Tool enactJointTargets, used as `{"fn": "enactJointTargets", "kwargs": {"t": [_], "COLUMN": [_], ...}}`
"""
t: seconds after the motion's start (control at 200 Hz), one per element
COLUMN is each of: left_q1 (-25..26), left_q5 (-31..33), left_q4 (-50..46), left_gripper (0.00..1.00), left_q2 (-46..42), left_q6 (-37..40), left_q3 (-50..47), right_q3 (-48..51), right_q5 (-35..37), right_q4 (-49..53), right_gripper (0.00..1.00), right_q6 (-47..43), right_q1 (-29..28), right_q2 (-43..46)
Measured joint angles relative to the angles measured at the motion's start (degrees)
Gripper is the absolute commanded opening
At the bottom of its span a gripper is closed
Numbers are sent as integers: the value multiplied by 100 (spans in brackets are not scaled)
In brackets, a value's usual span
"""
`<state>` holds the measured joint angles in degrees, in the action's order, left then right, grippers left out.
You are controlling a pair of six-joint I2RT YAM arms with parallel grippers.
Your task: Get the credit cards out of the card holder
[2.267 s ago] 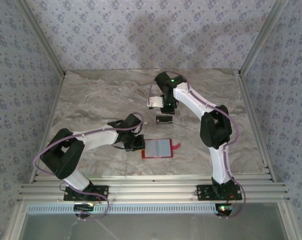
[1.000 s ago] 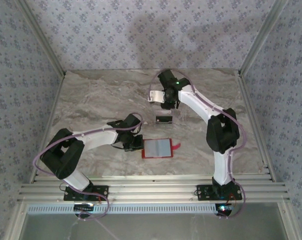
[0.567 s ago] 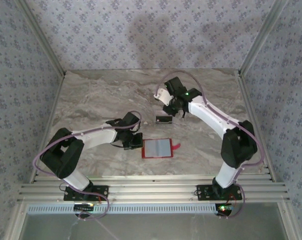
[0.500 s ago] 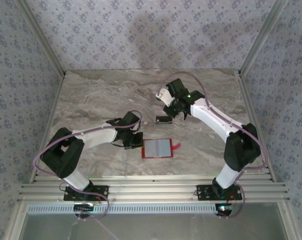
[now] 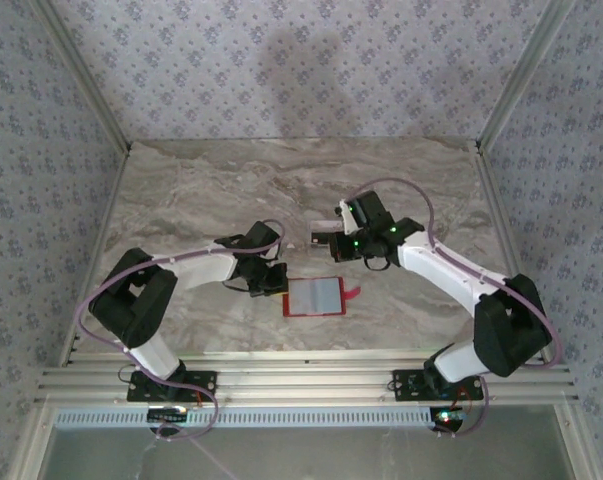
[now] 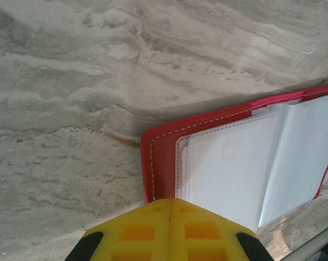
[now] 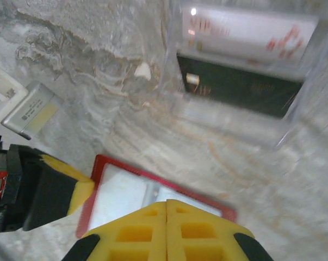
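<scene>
Card holder (image 5: 313, 296) open on table (image 5: 186, 195)

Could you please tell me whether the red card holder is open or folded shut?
Open: the card holder lies spread flat, whitish clear sleeves facing up within its red border.

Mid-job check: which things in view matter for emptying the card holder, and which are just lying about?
For the job:
card holder, lying open
credit card, out beyond the holder
left gripper, shut at the holder's left edge
right gripper, shut, near the card

Just surroundings:
marbled table
patterned walls
metal rails at the near edge
</scene>
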<state>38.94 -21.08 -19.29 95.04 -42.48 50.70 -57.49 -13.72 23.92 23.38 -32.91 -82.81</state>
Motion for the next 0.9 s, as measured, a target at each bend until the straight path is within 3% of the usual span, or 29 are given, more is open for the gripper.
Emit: {"fn": "enactJointTargets", "kwargs": {"t": [0.29,0.899], "left_q1": [-35,-109], "left_q5": [-107,-293], "left_q4": [162,367], "left_gripper": [4,2], "left_q2": [109,107], "left_q6": [46,87], "left_q3": [-125,-251], "right_q3": [361,557], "right_q5": [-610,-1167], "right_q4": [-466,-1478], "right_gripper": [7,3], "right_q6": [1294,2319], "right_q1": [-514,-1213], "right_q2": [-208,-1506]}}
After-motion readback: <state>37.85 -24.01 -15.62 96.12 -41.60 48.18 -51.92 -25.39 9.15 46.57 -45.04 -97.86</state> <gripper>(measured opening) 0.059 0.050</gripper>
